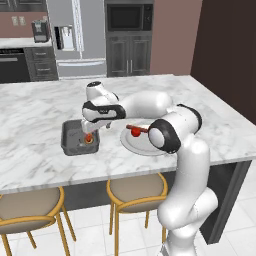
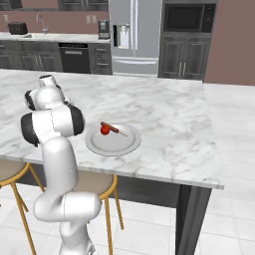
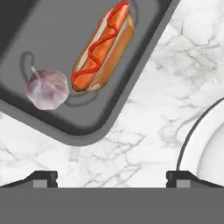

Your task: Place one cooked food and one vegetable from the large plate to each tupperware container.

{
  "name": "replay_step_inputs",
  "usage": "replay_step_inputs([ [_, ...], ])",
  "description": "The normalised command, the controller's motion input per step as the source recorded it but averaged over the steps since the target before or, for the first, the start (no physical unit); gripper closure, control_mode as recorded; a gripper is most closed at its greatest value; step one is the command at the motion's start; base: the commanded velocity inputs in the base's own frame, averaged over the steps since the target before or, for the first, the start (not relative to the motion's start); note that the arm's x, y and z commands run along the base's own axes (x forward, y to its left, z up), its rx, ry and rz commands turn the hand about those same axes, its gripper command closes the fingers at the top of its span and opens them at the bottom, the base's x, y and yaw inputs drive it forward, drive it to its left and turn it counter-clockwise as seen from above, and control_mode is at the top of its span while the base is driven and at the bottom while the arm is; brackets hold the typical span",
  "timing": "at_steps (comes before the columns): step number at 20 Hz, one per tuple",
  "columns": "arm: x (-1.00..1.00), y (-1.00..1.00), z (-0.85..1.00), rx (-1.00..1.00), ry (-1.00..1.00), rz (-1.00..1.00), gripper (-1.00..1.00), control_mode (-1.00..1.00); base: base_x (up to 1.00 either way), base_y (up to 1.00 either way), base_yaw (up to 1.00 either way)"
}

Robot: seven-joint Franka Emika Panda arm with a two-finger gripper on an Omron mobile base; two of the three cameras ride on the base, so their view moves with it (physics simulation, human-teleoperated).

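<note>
Hand view, looking down past the two dark fingertips (image 3: 43,178), which stand wide apart with nothing between them: the two-finger gripper (image 3: 111,179) is open and empty above bare marble countertop (image 3: 144,131). Ahead of the fingers lies a shallow grey rectangular tupperware tub (image 3: 144,48) holding a hot dog in a bun with a red sauce line (image 3: 103,48) and, just beside it, a pale purple garlic bulb (image 3: 47,89); this tub appears already served. At the right edge curves the raised rim of the large round pale plate (image 3: 188,140).

Left base view: the gripper (image 1: 90,134) hangs over the tub (image 1: 67,142), and the plate (image 1: 131,145) sits near it, toward the arm's right. A small red tomato-like item (image 1: 135,131) and a thin brown stick-shaped item (image 1: 140,128) rest on the plate, touching. The stick's long axis runs obliquely across the plate, so a pick there would likely call for the fingers to straddle it crosswise.
</note>
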Motion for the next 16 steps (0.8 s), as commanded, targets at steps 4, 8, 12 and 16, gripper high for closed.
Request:
replay_step_inputs([
  [4,0.23,-1.00,0.00,0.00,0.00,-0.59,-1.00,-1.00,0.00,0.00,0.00],
  [8,0.27,-1.00,0.07,0.00,0.06,-0.64,-1.00,-1.00,0.00,0.00,0.00],
  [12,0.20,-1.00,0.53,0.06,0.15,-0.57,-1.00,-1.00,0.00,0.00,0.00],
  [16,0.09,-0.85,0.17,0.21,0.16,-0.29,-1.00,-1.00,0.00,0.00,0.00],
])
